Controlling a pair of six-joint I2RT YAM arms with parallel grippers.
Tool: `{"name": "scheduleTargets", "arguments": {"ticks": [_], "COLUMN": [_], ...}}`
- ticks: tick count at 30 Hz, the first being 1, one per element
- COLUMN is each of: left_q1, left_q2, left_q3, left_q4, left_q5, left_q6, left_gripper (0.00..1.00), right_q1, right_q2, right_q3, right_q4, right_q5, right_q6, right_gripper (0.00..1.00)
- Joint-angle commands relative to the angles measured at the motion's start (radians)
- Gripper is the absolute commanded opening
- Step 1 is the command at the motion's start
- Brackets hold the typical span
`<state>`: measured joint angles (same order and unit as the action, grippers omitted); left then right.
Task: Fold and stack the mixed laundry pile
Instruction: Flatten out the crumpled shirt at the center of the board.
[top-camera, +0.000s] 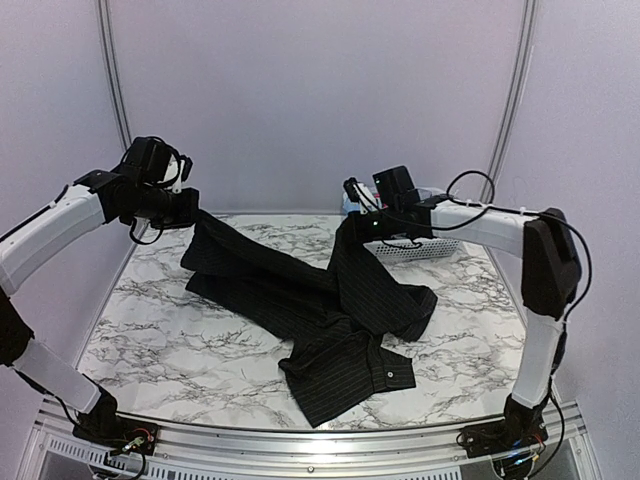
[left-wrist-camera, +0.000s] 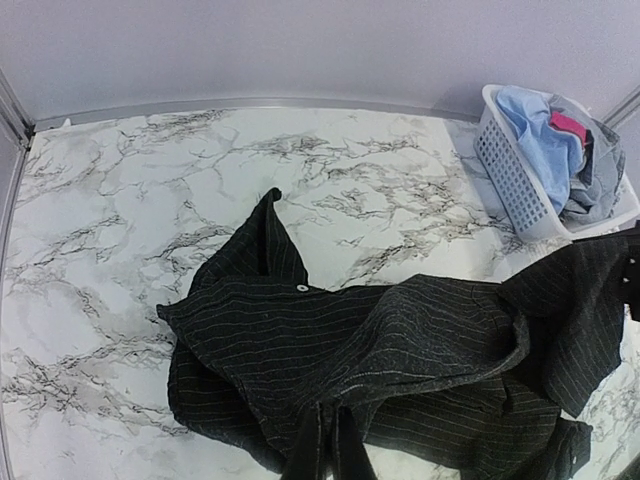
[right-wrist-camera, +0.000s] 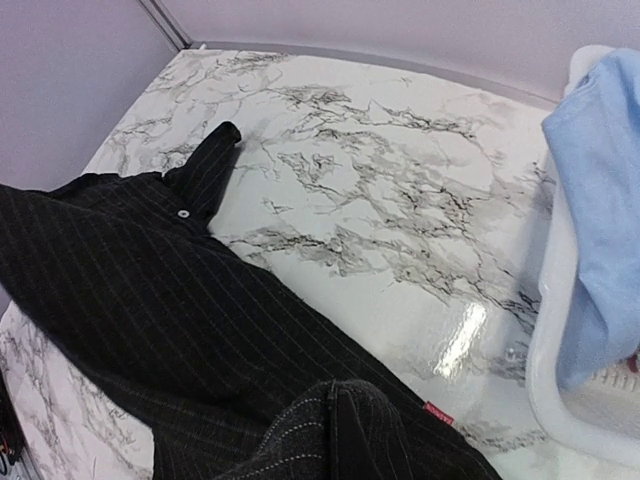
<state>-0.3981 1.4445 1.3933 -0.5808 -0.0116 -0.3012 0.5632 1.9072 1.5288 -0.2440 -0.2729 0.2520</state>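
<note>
Jaws on the left gripper (top-camera: 188, 208) and the right gripper (top-camera: 357, 220) are both clamped shut on the black pinstriped shirt (top-camera: 330, 300), each pinching a raised fold above the far half of the marble table (top-camera: 150, 330). Between the two grip points the shirt sags to the tabletop, its bulk trailing toward the near edge and lying nearer the right arm, so the span to be tensioned runs left to right between the jaws. Spreading it flat likely depends on drawing the grippers apart along that line; other garments (left-wrist-camera: 560, 140) sit in the white basket (left-wrist-camera: 505, 180) at the far right.
</note>
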Motion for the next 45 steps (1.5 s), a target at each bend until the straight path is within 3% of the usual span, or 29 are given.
{"name": "scheduleTargets", "arguments": {"ticks": [1, 10, 23, 32, 45], "left_q1": [0.004, 0.003, 0.012, 0.061, 0.073], "left_q2": [-0.018, -0.002, 0.119, 0.154, -0.041], "left_q3": [-0.003, 0.013, 0.044, 0.202, 0.404], "left_q4": [0.035, 0.036, 0.075, 0.075, 0.062], "left_q5": [-0.031, -0.065, -0.101, -0.144, -0.084], "left_q6": [-0.034, -0.047, -0.062, -0.057, 0.056], "left_gripper": [0.00, 0.00, 0.00, 0.00, 0.00], "right_q1": [0.007, -0.098, -0.297, -0.313, -0.307], "right_q2": [0.139, 0.297, 0.282, 0.027, -0.373], "right_q3": [0.155, 0.273, 0.298, 0.350, 0.341], "right_q4": [-0.010, -0.086, -0.066, -0.020, -0.077], "right_q5": [0.058, 0.210, 0.255, 0.072, -0.061], "right_q6": [0.033, 0.044, -0.015, -0.067, -0.103], "right_gripper": [0.00, 0.00, 0.00, 0.00, 0.00]}}
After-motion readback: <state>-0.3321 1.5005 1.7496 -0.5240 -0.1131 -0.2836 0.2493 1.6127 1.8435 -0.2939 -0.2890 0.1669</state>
